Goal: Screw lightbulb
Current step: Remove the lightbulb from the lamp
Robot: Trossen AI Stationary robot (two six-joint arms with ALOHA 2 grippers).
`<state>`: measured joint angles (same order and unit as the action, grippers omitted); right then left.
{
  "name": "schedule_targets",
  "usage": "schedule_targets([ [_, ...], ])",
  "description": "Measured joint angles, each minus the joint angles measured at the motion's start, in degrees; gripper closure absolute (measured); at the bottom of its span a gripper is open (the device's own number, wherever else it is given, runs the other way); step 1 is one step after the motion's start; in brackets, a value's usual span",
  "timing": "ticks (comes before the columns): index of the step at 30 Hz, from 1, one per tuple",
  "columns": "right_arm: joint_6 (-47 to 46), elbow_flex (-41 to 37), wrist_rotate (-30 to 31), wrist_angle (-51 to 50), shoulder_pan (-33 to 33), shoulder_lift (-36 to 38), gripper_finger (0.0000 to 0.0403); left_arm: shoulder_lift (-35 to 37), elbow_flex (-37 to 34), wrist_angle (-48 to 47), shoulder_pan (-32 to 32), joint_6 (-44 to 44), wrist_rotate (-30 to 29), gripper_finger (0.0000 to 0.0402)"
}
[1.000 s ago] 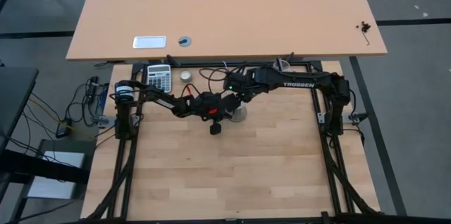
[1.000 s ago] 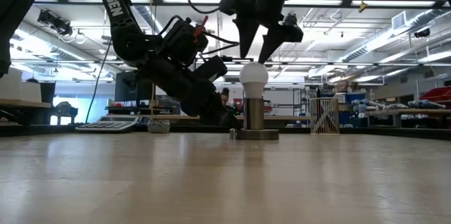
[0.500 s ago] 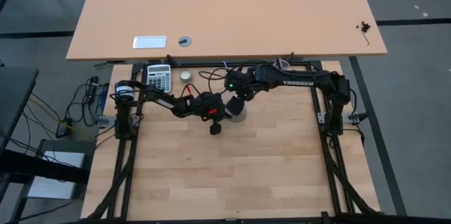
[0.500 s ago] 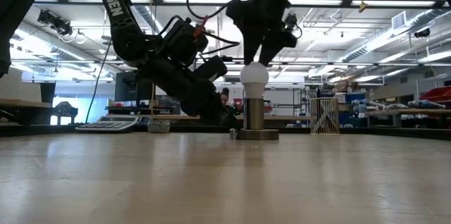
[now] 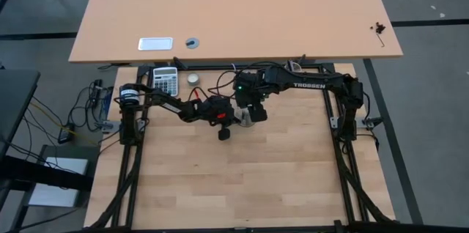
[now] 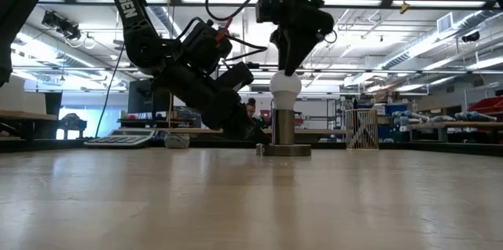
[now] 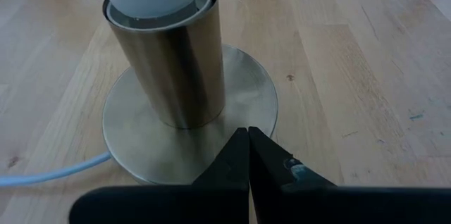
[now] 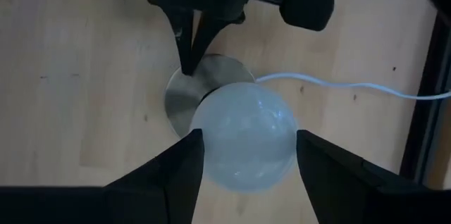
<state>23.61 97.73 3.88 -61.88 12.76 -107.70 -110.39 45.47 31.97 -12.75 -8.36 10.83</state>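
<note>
High view shows the wooden table (image 5: pixel 242 182) with both dark arms meeting near its back edge. The left gripper (image 7: pixel 248 155) lies low with its fingers pressed together, tips resting on the flat disc of the socket base (image 7: pixel 184 122); from where I stand that looks like a way to pin the base so it cannot spin while the bulb is turned. The right gripper (image 8: pixel 248 155) hangs straight down over the lightbulb (image 8: pixel 243 138), which stands upright in the socket, screw end hidden inside the metal sleeve. Its fingers sit spread on either side of the white globe, very close to the glass; I cannot tell whether they actually press it, though the pose suits a twisting grip.

Around them, a thin white cord (image 8: pixel 345 86) trails away from the base, clear of both arms. A calculator (image 5: pixel 165 80) and a small round tin (image 5: pixel 193 79) sit at the back, well apart and in nobody's way.
</note>
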Motion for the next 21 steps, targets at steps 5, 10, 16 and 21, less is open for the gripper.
schedule_targets([
  [5,-6.39,3.2,1.51,-1.74,-1.76,-0.26,0.0176,0.0,0.0,0.02,0.02,-0.02,0.0,0.04],
  [10,-28.57,6.98,4.66,-2.53,-4.02,-0.22,0.0175,0.0,0.0,0.02,0.02,-0.04,0.0,0.04],
  [16,-62.49,7.31,3.53,-4.08,-4.73,-0.11,0.0175,0.0,0.0,0.0,0.02,-0.04,0.0,0.04],
  [21,-67.42,5.04,5.62,-4.24,-5.21,-0.15,0.0174,0.0,0.0,-0.07,0.02,0.0,0.0,0.04],
])
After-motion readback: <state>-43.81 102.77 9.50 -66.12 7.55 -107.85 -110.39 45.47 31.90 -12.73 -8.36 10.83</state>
